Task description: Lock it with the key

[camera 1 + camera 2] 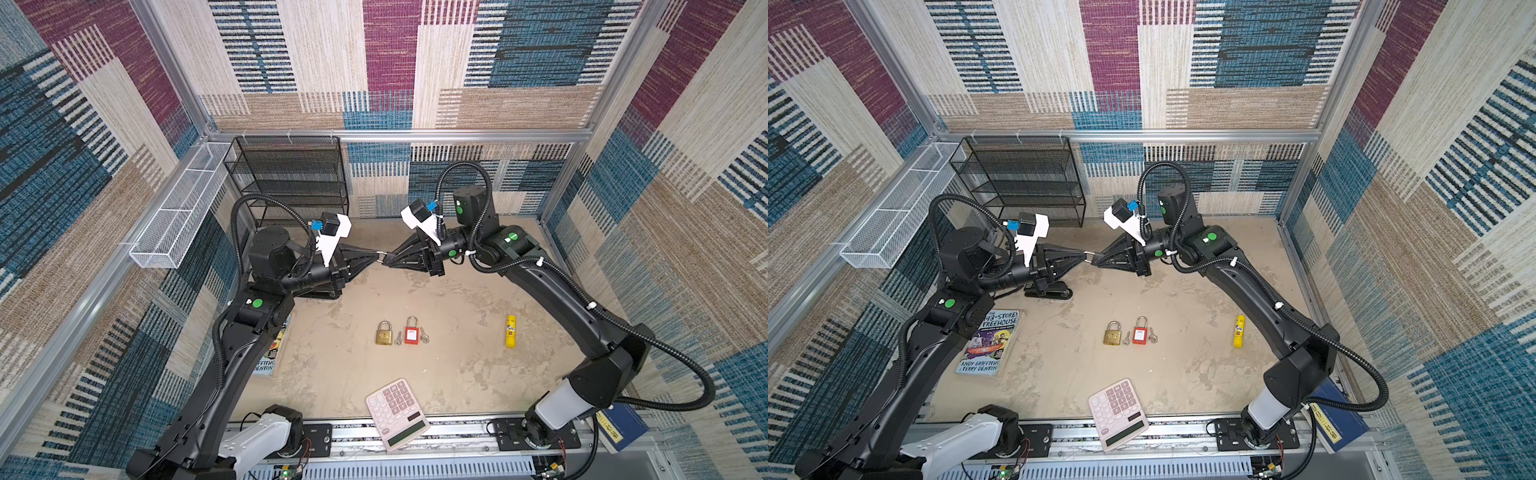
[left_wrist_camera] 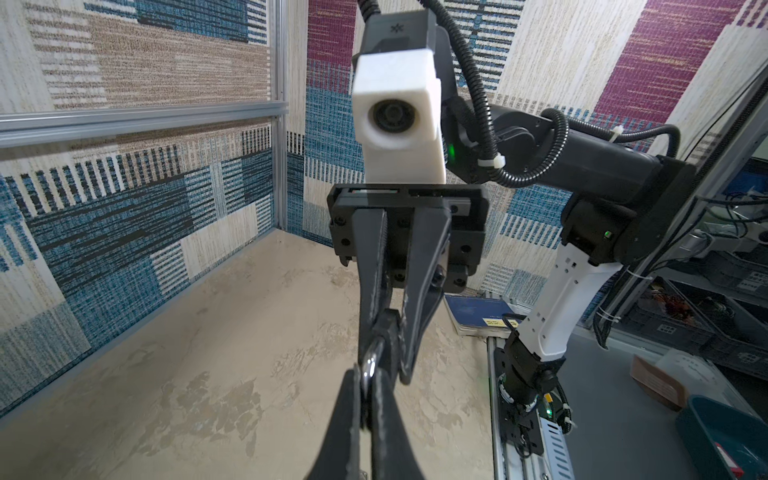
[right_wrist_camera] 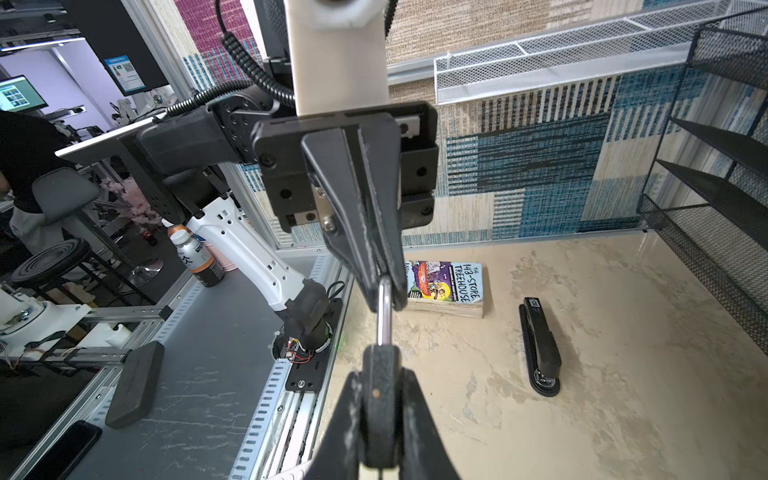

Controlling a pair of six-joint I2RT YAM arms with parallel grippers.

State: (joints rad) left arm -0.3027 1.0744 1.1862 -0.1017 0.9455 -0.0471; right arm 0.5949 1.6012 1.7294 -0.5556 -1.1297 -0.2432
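Left gripper [image 1: 374, 254] and right gripper [image 1: 389, 260] meet tip to tip at centre of top view, raised above tan table [image 1: 332, 374]. Right fingers clamped on black padlock [image 3: 380, 376] body; left fingers pinched tight on its steel shackle [image 3: 385, 316]. Lower centre, on table: brass padlock [image 1: 384, 333], red padlock [image 1: 411, 332], one key [image 1: 398, 338] between them, second key [image 1: 424, 334] right of red padlock.

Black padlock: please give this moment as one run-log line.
left gripper: shut on shackle | right gripper: shut on black padlock | padlock: held above table | keys: on table
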